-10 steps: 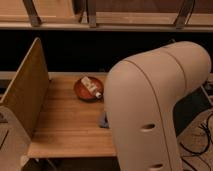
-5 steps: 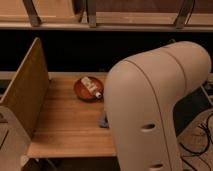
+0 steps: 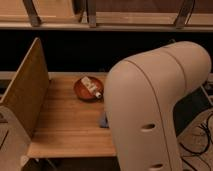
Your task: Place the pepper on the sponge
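- gripper hidden behind arm link (image 3: pixel 155 110); its grip can't be told
- bluish patch (image 3: pixel 103 121), maybe the sponge, peeks beside arm
- pepper unseen, progress unclear

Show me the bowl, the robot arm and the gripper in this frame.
bowl (image 3: pixel 81 90), camera view, bare inner surface on its left.
robot arm (image 3: pixel 150 95), camera view, middle of the pale shell.
gripper: not in view in the camera view, so no point.
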You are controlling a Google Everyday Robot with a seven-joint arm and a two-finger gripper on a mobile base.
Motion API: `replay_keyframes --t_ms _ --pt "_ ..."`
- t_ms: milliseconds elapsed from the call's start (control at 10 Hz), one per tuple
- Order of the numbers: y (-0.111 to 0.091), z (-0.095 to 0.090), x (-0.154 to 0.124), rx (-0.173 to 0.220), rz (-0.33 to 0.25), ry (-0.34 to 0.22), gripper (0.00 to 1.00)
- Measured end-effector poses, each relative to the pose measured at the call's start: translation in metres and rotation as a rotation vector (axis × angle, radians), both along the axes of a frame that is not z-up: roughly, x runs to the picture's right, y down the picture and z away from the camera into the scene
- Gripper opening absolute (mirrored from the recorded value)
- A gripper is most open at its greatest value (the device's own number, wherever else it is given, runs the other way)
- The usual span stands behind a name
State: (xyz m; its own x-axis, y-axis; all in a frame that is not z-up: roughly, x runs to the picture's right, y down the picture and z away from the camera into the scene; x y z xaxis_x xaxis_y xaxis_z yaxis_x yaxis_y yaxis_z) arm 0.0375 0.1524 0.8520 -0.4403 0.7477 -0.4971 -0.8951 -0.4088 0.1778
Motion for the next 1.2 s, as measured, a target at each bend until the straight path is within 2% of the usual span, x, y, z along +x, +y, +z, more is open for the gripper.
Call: replay_keyframes --t_ms 500,800,900,1200 --pt "0.0005 0.0004 0.0001 -0.001 0.000 0.000 0.05" --pt "0.0006 0.0003 0.0002 -0.001 0.000 0.001 0.13" --pt "0.0006 0.0003 0.0002 -0.001 0.000 0.001 0.19" --pt "0.0007 0.0003 0.0002 -0.001 -0.001 0.001 0.51"
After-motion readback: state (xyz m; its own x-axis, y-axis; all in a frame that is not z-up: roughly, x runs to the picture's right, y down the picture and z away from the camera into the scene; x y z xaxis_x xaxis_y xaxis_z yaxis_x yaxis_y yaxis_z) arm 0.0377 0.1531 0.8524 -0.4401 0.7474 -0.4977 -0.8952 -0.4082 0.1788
